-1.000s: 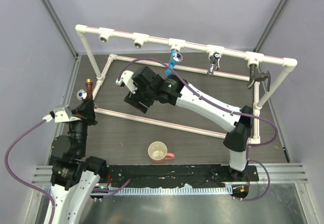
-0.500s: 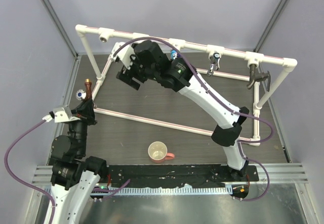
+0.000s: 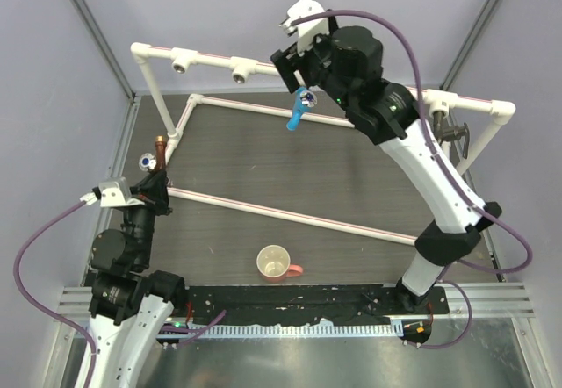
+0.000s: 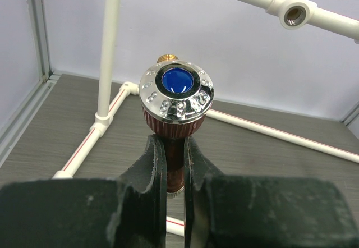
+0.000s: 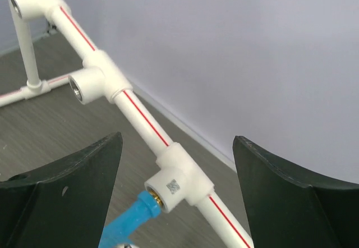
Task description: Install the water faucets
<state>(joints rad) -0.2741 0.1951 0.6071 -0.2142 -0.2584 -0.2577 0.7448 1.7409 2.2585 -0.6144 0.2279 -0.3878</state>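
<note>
My left gripper [image 3: 154, 177] is shut on the stem of the copper-coloured water faucet [image 3: 158, 148], held upright at the table's left. In the left wrist view its chrome knob with a blue cap [image 4: 176, 93] sits just above my fingers [image 4: 154, 169]. My right gripper [image 3: 297, 70] hovers open and empty over the top rail, above the blue faucet [image 3: 301, 107]. The right wrist view has that blue faucet [image 5: 126, 223] screwed into a white tee [image 5: 179, 183] between my spread jaws. A dark faucet [image 3: 452, 133] hangs at the rail's right end.
Two empty tee sockets [image 3: 182, 59] [image 3: 243, 70] sit on the white pipe rail's left part. A lower pipe frame [image 3: 263, 208] lies on the dark table. A cream mug [image 3: 276, 262] stands near the front edge. Grey walls close in on both sides.
My right arm swung up from the table's left middle to above the rail by the blue faucet, its jaws spreading wider. My left gripper kept its hold and barely shifted.
</note>
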